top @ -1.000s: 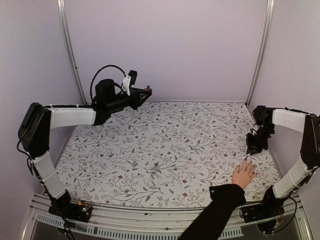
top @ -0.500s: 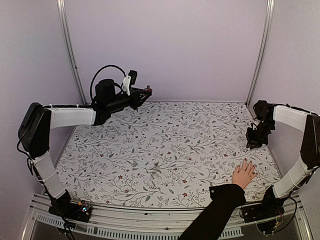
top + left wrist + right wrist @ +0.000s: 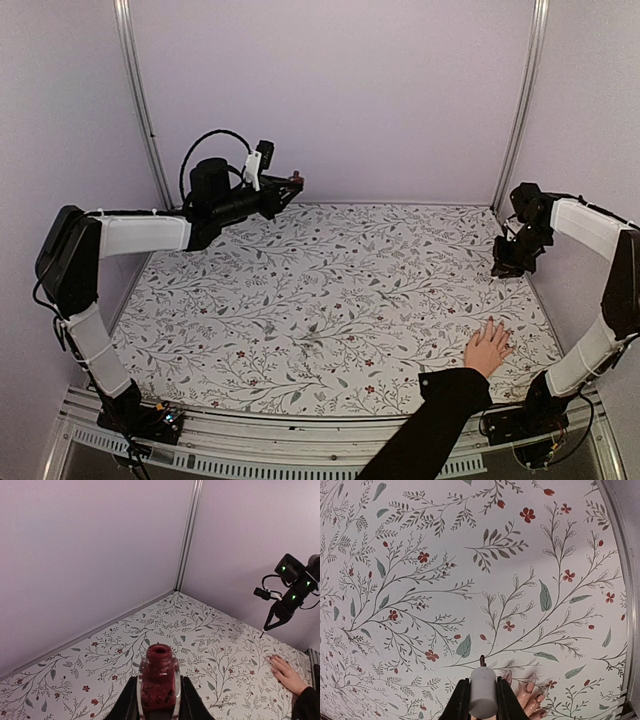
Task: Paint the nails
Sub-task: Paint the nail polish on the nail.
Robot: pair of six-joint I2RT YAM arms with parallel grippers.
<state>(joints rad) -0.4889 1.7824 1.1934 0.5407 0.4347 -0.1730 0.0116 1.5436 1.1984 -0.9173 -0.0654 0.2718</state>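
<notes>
Right, left gripper (image 3: 159, 696) first: its fingers are clenched on the bottle (image 3: 159, 680), one finger on each glass side, and the bottle stands upright between them. The neck is uncapped and dark red polish shows inside. From the top view that gripper (image 3: 295, 183) hangs high over the far left corner of the table (image 3: 330, 300), well apart from everything else.

Over to the right gripper (image 3: 481, 700): fingers pinched tight on the white cap (image 3: 482, 696), with the brush (image 3: 482, 658) poking out below it, tip down. From above, this gripper (image 3: 507, 262) sits near the table's far right edge, up in the air, and the brush touches nothing.

Now the hand (image 3: 488, 350): it lies flat on the flowered table at the near right, fingers spread, black sleeve (image 3: 430, 430) trailing off the front edge. The nails (image 3: 530, 686) peek into the bottom of the right wrist view, pinkish and glossy, too small to judge how far they are coated. Open cloth lies between brush and fingertips; nothing stands in the way.

The count: two arms, one bottle, one cap with its brush, one hand, and two metal posts (image 3: 135, 100) up the back walls.
</notes>
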